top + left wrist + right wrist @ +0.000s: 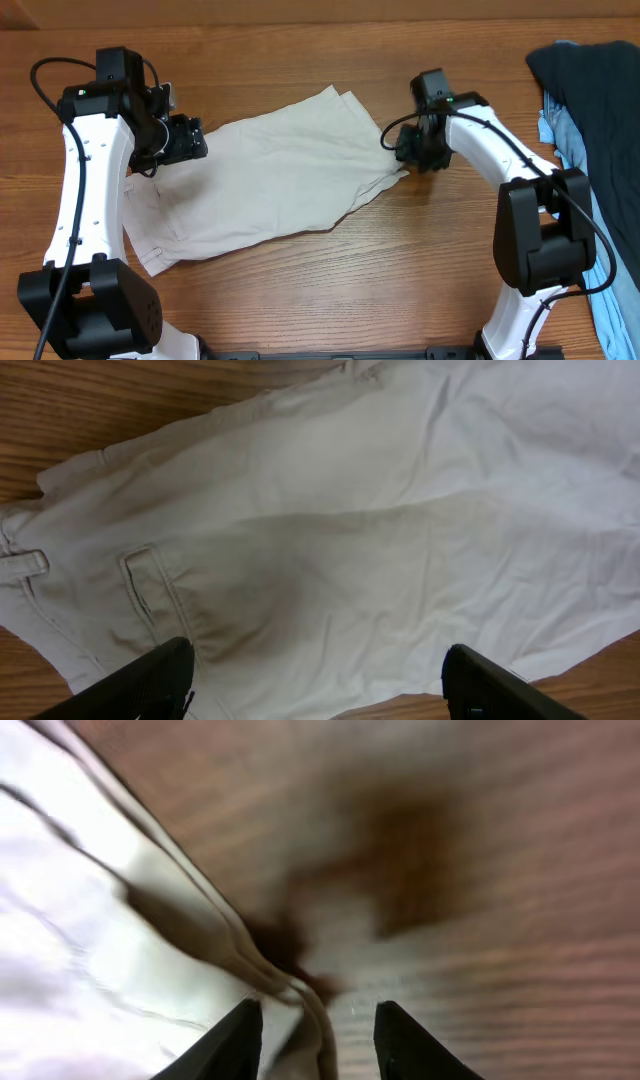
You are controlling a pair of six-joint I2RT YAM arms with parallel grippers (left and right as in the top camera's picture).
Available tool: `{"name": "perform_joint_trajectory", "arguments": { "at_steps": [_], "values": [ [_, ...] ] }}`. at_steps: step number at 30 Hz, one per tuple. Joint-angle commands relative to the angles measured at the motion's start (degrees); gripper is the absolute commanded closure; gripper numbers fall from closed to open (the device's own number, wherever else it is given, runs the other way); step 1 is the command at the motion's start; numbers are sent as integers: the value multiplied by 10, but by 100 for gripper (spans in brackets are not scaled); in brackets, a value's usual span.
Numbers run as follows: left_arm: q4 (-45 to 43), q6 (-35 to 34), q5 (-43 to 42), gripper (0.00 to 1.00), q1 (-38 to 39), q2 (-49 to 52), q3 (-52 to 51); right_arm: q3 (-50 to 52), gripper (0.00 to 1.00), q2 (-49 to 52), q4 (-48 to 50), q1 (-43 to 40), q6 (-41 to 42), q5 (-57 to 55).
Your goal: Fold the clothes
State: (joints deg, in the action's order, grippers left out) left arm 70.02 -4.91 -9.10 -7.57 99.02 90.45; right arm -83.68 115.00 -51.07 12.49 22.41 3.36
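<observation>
The pale beige shorts (270, 180) lie spread and wrinkled across the middle of the wooden table, waistband end at the left and leg hems at the right. My left gripper (187, 140) hovers over their upper left part. In the left wrist view its jaws (315, 660) are wide open above the cloth (350, 540), near a stitched pocket (150, 590). My right gripper (408, 150) is at the right leg hem. In the right wrist view its jaws (315, 1020) are open, with the hem corner (300, 1010) lying between them.
A dark navy garment (590, 90) and a light blue garment (612, 290) lie heaped at the table's right edge, behind my right arm. Bare wood (420, 260) shows in front of the shorts and along the far edge.
</observation>
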Motion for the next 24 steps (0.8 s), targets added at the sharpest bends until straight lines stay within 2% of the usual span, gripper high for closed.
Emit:
{"name": "perform_joint_trajectory", "arguments": {
  "at_steps": [1, 3, 6, 8, 14, 17, 24],
  "values": [
    [4, 7, 7, 17, 1, -3, 0, -78, 55, -24, 51, -2, -156, 163],
    [3, 7, 7, 17, 1, -3, 0, -79, 55, -21, 118, -2, -167, 222],
    [2, 7, 7, 17, 1, -3, 0, -79, 45, 18, 221, 3, -167, 266],
    [1, 7, 7, 17, 1, -3, 0, -79, 43, 58, 294, 8, -166, 303],
    [4, 6, -2, 17, 1, -3, 0, -79, 41, 146, 444, 10, -139, 312],
    [5, 6, -17, 17, 1, -3, 0, -79, 41, 168, 476, 10, -132, 308],
    [5, 0, -30, 17, 1, -3, 0, -79, 42, 181, 480, 17, -133, 291]
  ]
}}
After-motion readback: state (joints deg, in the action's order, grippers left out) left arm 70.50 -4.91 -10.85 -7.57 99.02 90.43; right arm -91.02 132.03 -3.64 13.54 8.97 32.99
